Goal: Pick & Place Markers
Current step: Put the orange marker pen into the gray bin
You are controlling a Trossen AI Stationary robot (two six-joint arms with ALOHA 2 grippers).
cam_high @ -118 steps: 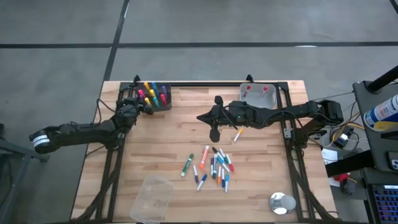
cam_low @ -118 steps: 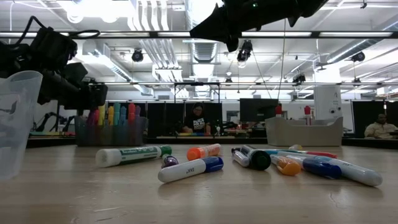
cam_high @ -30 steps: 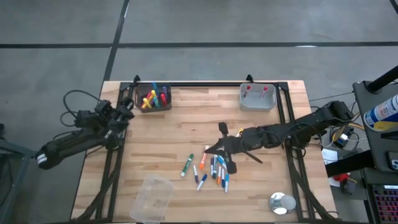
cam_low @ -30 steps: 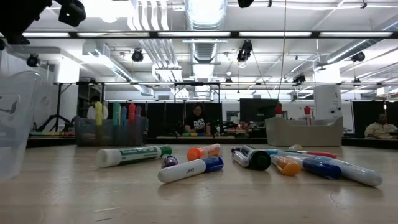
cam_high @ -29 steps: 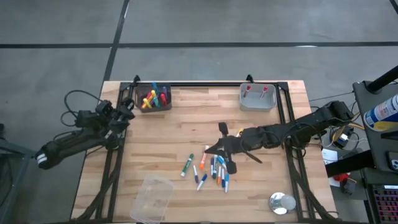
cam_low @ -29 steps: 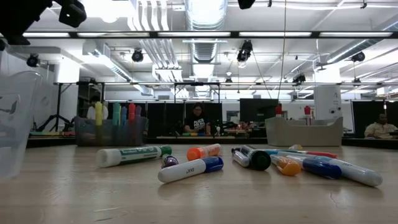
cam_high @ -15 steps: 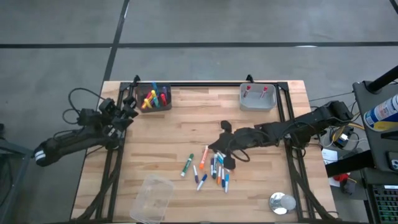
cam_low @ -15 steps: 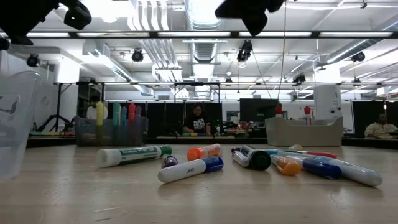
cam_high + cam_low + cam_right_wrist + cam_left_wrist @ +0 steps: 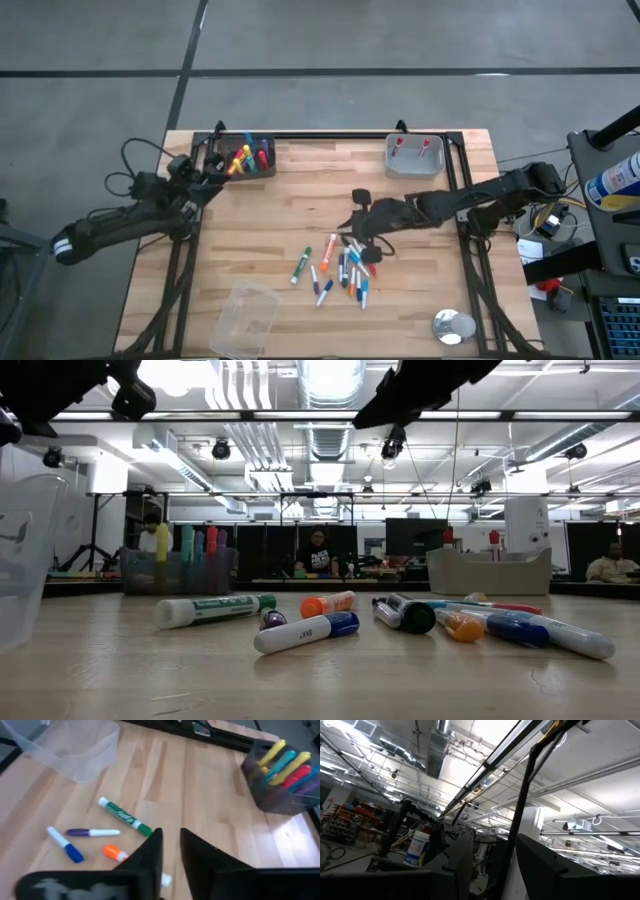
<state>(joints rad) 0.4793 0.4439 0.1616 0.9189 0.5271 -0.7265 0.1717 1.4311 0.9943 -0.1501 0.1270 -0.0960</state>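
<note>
Right end effector (image 9: 352, 218) hovers over loose markers (image 9: 340, 270) mid-desk, fingers (image 9: 150, 852) slightly parted, holding nothing. Left end effector (image 9: 212, 172) beside dark bin (image 9: 248, 157) of upright markers; its spread unclear. Clear tub (image 9: 243, 318) empty.

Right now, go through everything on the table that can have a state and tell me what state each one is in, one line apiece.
Loose markers: capped, lying flat in a scattered pile on the wood.
Dark holder: upright, with coloured markers standing in it.
Grey bin: upright, open-topped, two red-tipped items inside.
Clear plastic container: near the front edge, looks empty.
Right gripper: above the pile, fingers slightly apart, holding nothing.
Left gripper: beside the dark holder, open.
</note>
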